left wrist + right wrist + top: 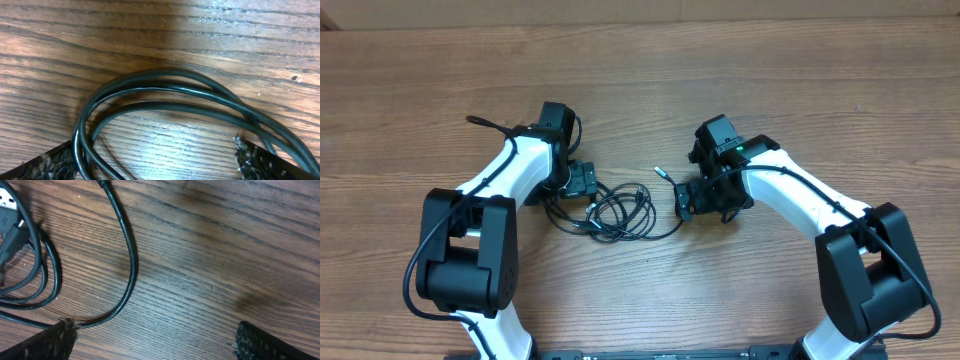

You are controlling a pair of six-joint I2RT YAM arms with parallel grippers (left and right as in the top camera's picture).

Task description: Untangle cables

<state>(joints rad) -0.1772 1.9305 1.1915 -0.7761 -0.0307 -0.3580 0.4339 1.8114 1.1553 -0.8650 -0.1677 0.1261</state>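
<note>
Cable plug point(9, 205): a small white mark, probably the USB trident symbol, blurred and cut off by the picture's edge.
Table point(640, 60): no readable writing.
All three views otherwise: no legible text, brand or number.

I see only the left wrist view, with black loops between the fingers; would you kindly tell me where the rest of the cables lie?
Observer: The cables form one loose coil between the left gripper and the right gripper.
Operator: Thank you; is the right gripper holding anything?
Observer: No, it is open, with a single strand curving past one fingertip.
Operator: Is any plug end free?
Observer: A silver-tipped plug pokes out of the coil, near the right gripper.
</note>
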